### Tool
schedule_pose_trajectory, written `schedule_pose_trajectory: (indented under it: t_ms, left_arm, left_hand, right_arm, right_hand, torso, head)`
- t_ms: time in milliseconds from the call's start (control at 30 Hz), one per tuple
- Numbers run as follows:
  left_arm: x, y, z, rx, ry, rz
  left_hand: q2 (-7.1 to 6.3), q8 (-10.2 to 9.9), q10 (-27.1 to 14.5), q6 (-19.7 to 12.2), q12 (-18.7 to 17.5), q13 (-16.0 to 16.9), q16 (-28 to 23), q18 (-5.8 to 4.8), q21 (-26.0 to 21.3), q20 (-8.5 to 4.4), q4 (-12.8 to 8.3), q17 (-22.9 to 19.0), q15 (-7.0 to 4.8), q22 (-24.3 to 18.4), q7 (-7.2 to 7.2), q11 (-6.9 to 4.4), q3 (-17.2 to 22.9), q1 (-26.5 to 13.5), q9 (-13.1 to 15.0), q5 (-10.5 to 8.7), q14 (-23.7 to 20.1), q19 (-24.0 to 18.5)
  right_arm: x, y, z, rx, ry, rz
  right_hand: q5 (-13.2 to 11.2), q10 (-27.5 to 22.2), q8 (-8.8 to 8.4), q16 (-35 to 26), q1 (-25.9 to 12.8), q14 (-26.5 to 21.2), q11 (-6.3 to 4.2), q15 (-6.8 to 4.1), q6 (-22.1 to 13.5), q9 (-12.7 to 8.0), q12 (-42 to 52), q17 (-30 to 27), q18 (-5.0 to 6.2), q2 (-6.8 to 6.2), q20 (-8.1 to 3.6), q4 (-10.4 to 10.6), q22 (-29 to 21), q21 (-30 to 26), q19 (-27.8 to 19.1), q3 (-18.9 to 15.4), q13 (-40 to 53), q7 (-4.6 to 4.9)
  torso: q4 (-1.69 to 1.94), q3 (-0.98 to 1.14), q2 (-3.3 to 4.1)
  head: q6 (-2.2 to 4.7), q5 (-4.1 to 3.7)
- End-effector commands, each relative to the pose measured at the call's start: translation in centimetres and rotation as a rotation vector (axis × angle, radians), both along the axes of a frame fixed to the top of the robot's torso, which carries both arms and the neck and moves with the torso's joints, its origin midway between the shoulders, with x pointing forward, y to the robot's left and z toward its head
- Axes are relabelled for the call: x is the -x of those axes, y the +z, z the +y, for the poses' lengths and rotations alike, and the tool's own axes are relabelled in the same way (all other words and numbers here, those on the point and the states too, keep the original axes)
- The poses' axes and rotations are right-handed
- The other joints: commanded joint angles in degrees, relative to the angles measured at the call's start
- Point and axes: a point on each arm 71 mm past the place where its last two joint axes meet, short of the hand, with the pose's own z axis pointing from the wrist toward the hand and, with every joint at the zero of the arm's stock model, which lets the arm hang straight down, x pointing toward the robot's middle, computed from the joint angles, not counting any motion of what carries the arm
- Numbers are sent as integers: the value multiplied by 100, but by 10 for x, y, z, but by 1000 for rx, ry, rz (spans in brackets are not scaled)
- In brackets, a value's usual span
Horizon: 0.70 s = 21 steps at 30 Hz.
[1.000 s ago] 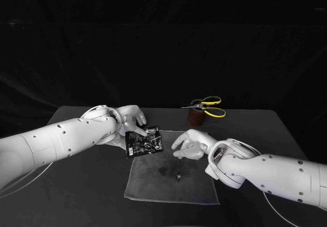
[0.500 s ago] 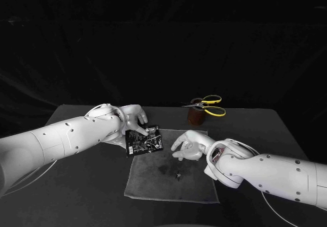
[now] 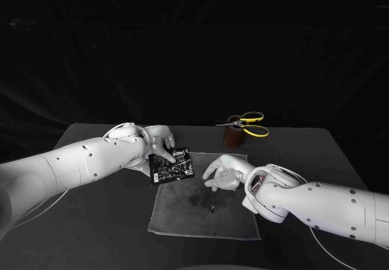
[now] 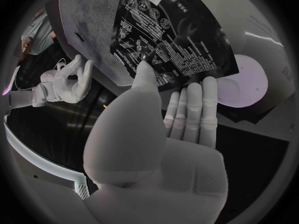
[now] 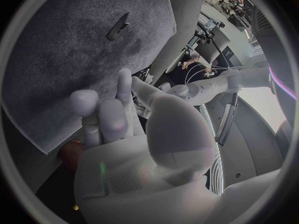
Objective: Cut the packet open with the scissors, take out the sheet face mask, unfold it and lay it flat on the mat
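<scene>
Head view — left hand [image 3: 155, 143] fingers part open over one packet [image 3: 171, 167]; right hand [image 3: 225, 172] fingers spread; one scissors [image 3: 245, 125], one mat [image 3: 207, 216].

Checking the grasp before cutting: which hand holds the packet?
Neither yet: the left hand is over the black packet, thumb on its printed face; the right hand hovers over the mat, holding nothing.

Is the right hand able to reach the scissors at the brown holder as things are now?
Probably yes. The right hand holds nothing, and the scissors sit at the brown holder just beyond it, with nothing lying between them.
</scene>
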Motion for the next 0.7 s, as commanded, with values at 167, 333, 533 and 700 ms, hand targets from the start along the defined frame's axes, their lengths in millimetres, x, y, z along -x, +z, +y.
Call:
schedule_pose_trajectory:
  t_ms: [167, 333, 533, 700]
  left_arm:
    - [2, -11, 3, -90, 0, 27]
    - [3, -15, 2, -122, -10, 19]
    - [4, -18, -1, -161, -27, -7]
    - [5, -18, -4, -181, -42, -38]
  left_hand:
    - [-46, 81, -122, -114, 141, 13, 160, 71, 129, 20, -1, 20, 26, 84, 30, 14, -60, -59, 22, 15, 33, -73]
    - [-8, 190, -152, -136, 366, 79, 334, 74, 251, 34, -4, 31, 35, 168, 20, 25, -33, -38, 58, 15, 51, -100]
    - [104, 486, -179, -103, 879, 256, 666, 84, 484, 32, -13, 35, 3, 316, -18, -12, 28, 5, 157, 12, 151, -116]
    - [208, 739, -193, -57, 1277, 403, 884, 86, 633, 5, -24, 19, -38, 405, -57, -58, 103, 81, 232, 9, 251, -124]
  right_arm:
    - [1, -1, 2, 13, 16, 6]
    - [2, -1, 3, 13, 22, 7]
    - [2, 0, 4, 13, 26, 7]
    - [2, 0, 4, 13, 26, 6]
  right_hand:
    - [14, -85, 45, 67, 62, 34, -3, -23, -32, 15, 53, 45, -51, 22, 0, 59, 27, 37, 45, 7, 106, -29]
    - [19, -103, 54, 115, 78, 42, -5, -24, -33, 23, 82, 95, -59, 35, 0, 71, 76, 65, 66, 30, 176, -31]
    - [22, -110, 59, 131, 86, 44, -6, -24, -32, 27, 97, 107, -59, 41, 0, 77, 85, 70, 69, 41, 209, -32]
    - [23, -128, 70, 158, 89, 43, -5, -24, -31, 36, 133, 117, -60, 49, 0, 100, 99, 77, 70, 61, 294, -32]
  torso:
    - [-1, -3, 0]
    - [2, -4, -4]
    - [6, -2, -5]
    - [6, -3, -6]
  head:
    - [-23, -3]
    - [-37, 0]
    - [-42, 0]
    - [-57, -1]
